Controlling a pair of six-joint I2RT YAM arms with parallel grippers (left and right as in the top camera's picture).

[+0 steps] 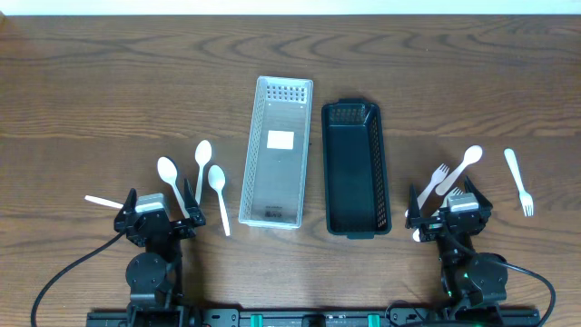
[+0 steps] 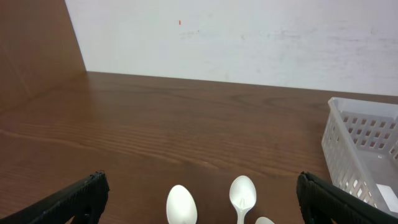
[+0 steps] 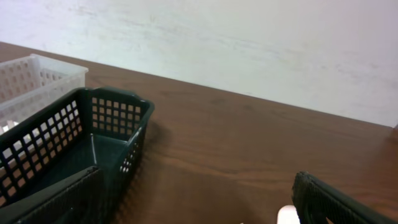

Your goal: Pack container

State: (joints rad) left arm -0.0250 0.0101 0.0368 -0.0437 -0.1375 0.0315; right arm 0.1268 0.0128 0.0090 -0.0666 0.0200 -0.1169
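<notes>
Two long baskets lie side by side mid-table: a clear white container [image 1: 275, 150] and a dark green container [image 1: 354, 168], both without cutlery. Three white spoons [image 1: 201, 162] lie left of the white one, just ahead of my left gripper [image 1: 156, 211], which stands open. In the left wrist view the spoon bowls [image 2: 242, 193] sit between my wide-open fingers [image 2: 84, 198], and the white container [image 2: 364, 155] is at the right. My right gripper [image 1: 451, 211] is open too, with a white fork [image 1: 433, 184] and spoon [image 1: 467, 162] just ahead of it. In its wrist view the dark container [image 3: 93, 134] stands to the left.
A white utensil handle [image 1: 102, 202] pokes out left of the left gripper. Another white fork [image 1: 519, 180] lies at the far right. A white wall [image 2: 236, 37] bounds the table's far edge. Cables trail from both arm bases near the front edge.
</notes>
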